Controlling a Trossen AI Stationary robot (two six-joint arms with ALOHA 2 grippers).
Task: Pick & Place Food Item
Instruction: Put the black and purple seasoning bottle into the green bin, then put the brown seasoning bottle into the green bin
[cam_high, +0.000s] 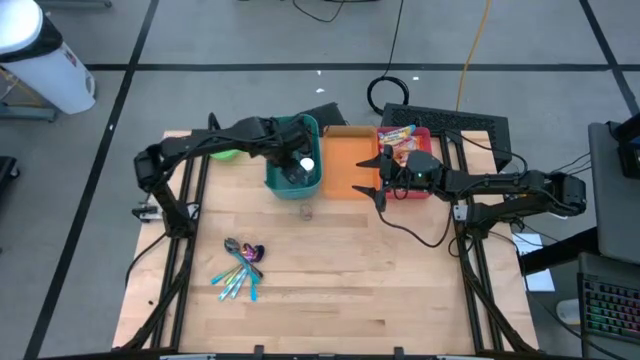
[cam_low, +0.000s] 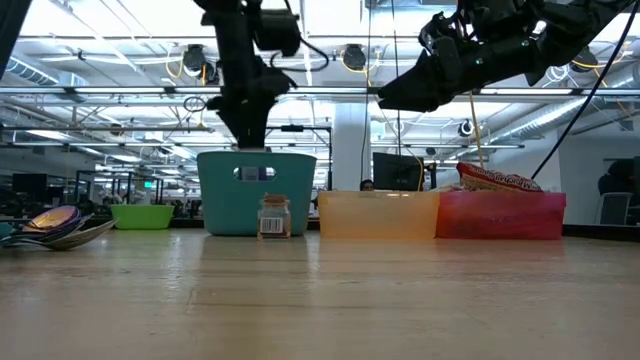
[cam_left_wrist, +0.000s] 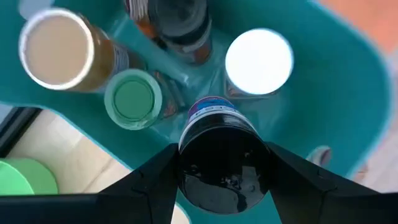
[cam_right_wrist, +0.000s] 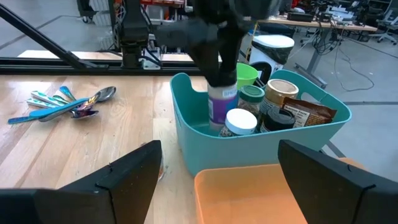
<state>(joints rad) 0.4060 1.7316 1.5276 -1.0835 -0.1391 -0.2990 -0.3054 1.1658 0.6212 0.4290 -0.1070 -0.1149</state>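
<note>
Both arms are dark, jointed tubes with black cables trailing along them. The left claw (cam_left_wrist: 224, 180) has broad, matte black, wedge-shaped fingers.

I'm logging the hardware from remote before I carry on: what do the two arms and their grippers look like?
Both arms are matte black and slim, built of jointed segments with black cables trailing along them. The left gripper has two broad, flat black fingers tapering like wedges. The right gripper has the same wide black fingers. I can see no markings or labels on either.
</note>
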